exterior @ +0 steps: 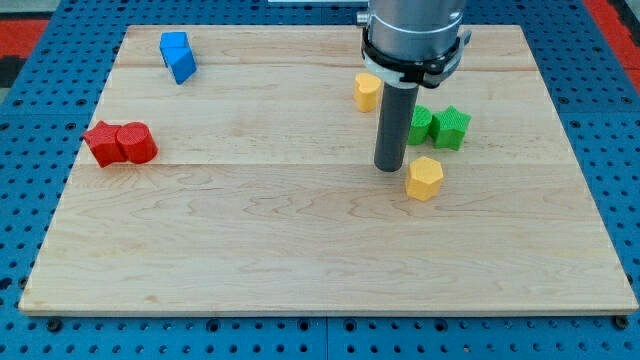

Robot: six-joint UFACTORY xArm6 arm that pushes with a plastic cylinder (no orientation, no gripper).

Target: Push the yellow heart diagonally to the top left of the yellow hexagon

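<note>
- Nearest the view's bottom the board (300, 270) is bare wood across its full width, so there is plenty of sliding room there, well clear of that edge.
- The yellow hexagon (424, 178) sits right of centre, with my tip (389, 168) just beside its left side; whether they touch I cannot tell.
- My tip is a plain rod, holding nothing and with nothing to open or close.
- Risk: so near the hexagon, any drift rightward would likely nudge it and move the reference spot.
- Two green blocks (440, 126) lie just right of the rod, one partly hidden behind it; a wide swing could scatter them.
- The red blocks (120, 143) sit far left, side by side.
- The yellow heart (367, 91) lies further up, partly behind the rod, already up-left of the hexagon.
- Risk: a hard push may send it toward the top edge, which is close.
- Two blue blocks lie top left, out of the way.
</note>
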